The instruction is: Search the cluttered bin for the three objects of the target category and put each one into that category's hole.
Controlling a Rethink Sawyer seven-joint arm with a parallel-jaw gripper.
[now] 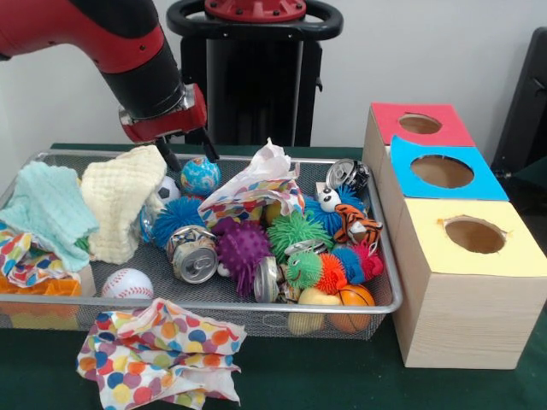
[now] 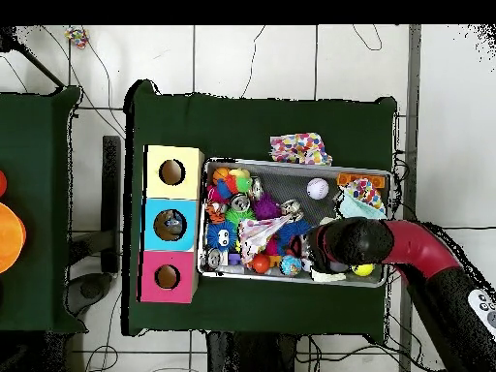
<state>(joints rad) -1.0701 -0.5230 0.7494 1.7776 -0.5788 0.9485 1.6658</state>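
The silver wire-mesh bin [image 1: 214, 305] holds balls, crushed cans and cloths; it also shows in the overhead view [image 2: 291, 163]. My gripper [image 1: 192, 161] hangs open over the bin's far side, just above a blue globe ball [image 1: 200, 176], with nothing between its fingers. In the overhead view my arm [image 2: 354, 242] covers the gripper. The blue-topped box's hole [image 1: 442, 172] is the middle of three boxes to the right of the bin, and it shows in the overhead view [image 2: 171, 225].
The red-topped box [image 1: 419, 124] and the yellow-topped box [image 1: 474, 235] flank the blue one. A yellow cloth [image 1: 122, 201] and a mint cloth [image 1: 47, 209] lie heaped at the bin's left. A polka-dot cloth [image 1: 158, 354] lies on the table outside the bin's front.
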